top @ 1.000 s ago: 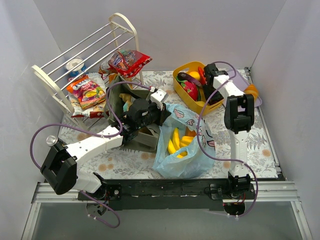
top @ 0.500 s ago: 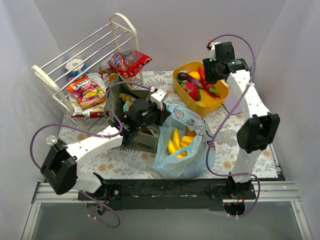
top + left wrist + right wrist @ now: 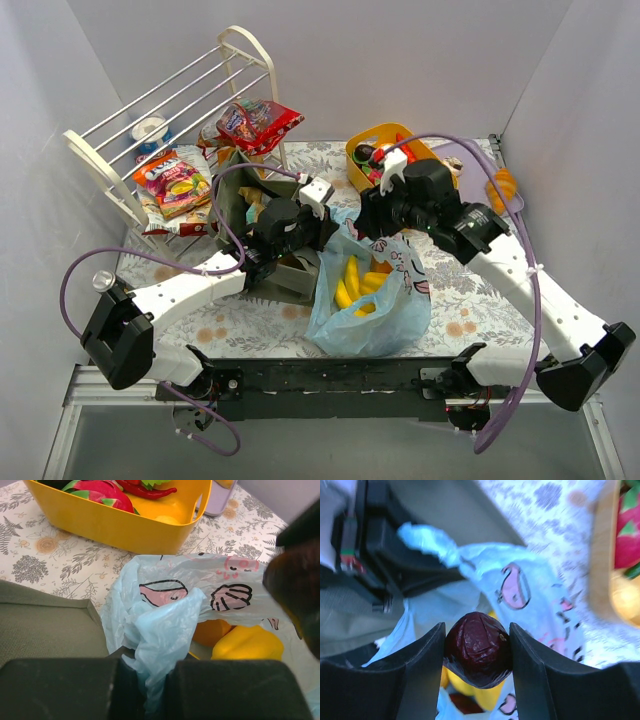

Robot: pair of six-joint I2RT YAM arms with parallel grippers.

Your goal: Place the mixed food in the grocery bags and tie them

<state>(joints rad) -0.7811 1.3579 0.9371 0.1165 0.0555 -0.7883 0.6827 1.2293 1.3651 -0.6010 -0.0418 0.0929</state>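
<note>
Blue bag [image 3: 372,322], one, pinched in left jaws; right jaws clamp one maroon fruit [image 3: 478,647] above it.

The plastic bag [image 3: 165,625] is sitting pinched at its rim in the left gripper [image 3: 160,680], with the fabric tote [image 3: 45,625] lying to that gripper's left and the tub [image 3: 125,527] standing beyond it. A toy fruit [image 3: 477,655] is sitting between the fingers of the right gripper [image 3: 477,645], which is hanging over the bag, with bananas [image 3: 485,696] lying inside below it.
</note>
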